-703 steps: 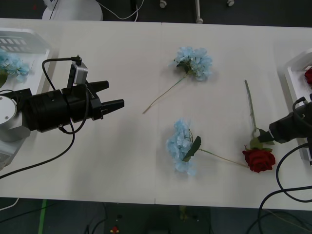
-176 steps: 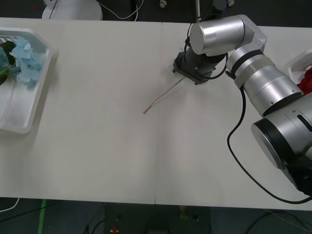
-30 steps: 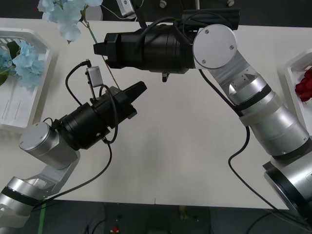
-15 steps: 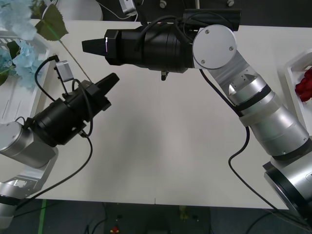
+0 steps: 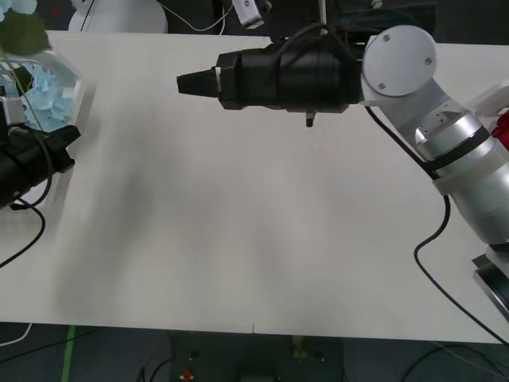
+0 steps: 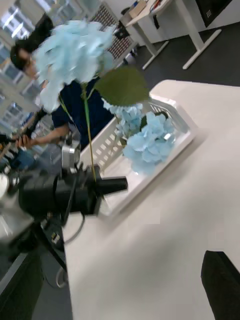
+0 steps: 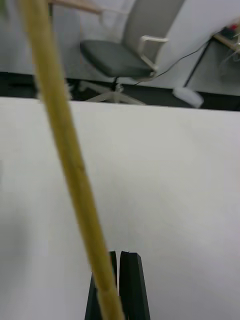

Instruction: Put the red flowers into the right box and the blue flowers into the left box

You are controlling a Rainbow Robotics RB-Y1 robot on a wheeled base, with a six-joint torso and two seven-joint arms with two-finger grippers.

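My left gripper [image 5: 71,147] is at the table's far left edge, next to the left box [image 5: 77,83]. It is shut on the thin stem [image 7: 65,150] of a blue flower. The right wrist view shows that flower's cluster [image 6: 75,50] and green leaf [image 6: 122,85] held upright above the left gripper [image 6: 122,185]. More blue flowers [image 5: 44,87] lie in the slotted left box [image 6: 182,125]. My right gripper [image 5: 187,82] hangs open and empty over the table's far middle, one finger [image 6: 222,282] showing. The right box [image 5: 485,107] at the far right holds a red flower [image 5: 503,127].
The white table [image 5: 254,223] stretches bare between the two arms. The right arm's silver links [image 5: 445,135] reach across the table's right side. An office chair [image 7: 120,52] stands beyond the table's far edge.
The left arm has swung left with the blue flower, from the table's middle to beside the left box. The right gripper has drawn back to the right.
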